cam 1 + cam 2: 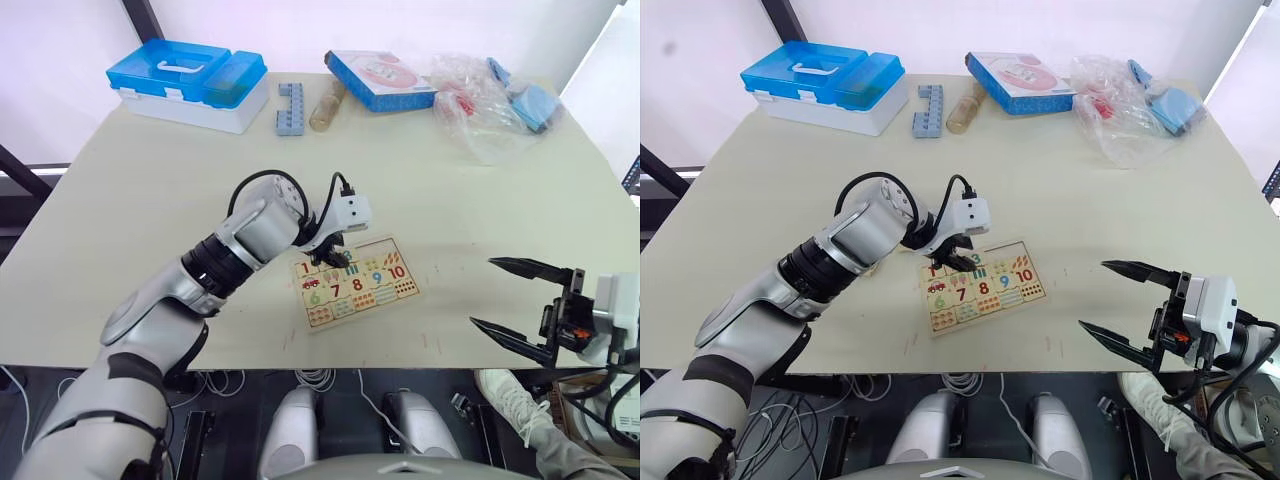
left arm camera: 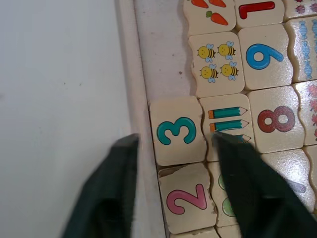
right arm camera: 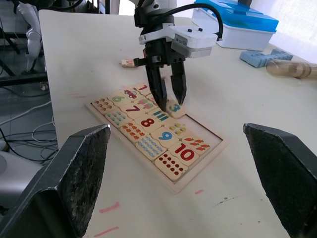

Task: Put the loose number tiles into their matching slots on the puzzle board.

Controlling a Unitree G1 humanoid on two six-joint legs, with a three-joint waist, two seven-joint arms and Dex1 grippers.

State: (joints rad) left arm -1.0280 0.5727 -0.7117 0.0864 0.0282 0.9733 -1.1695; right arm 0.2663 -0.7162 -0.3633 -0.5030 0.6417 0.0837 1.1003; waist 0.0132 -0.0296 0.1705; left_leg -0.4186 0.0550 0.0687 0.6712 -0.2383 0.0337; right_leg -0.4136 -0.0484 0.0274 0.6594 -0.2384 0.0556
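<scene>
one tile, green 3, between left gripper fingers

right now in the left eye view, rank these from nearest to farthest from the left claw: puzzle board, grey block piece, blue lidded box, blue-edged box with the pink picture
1. puzzle board: directly under the left claw.
2. grey block piece: far side of the table, roughly straight beyond the claw.
3. blue-edged box and blue lidded box: both at the far edge, right and left; the lidded box is farther.

Left gripper lowered, fingers apart; right gripper spread wide.
</scene>
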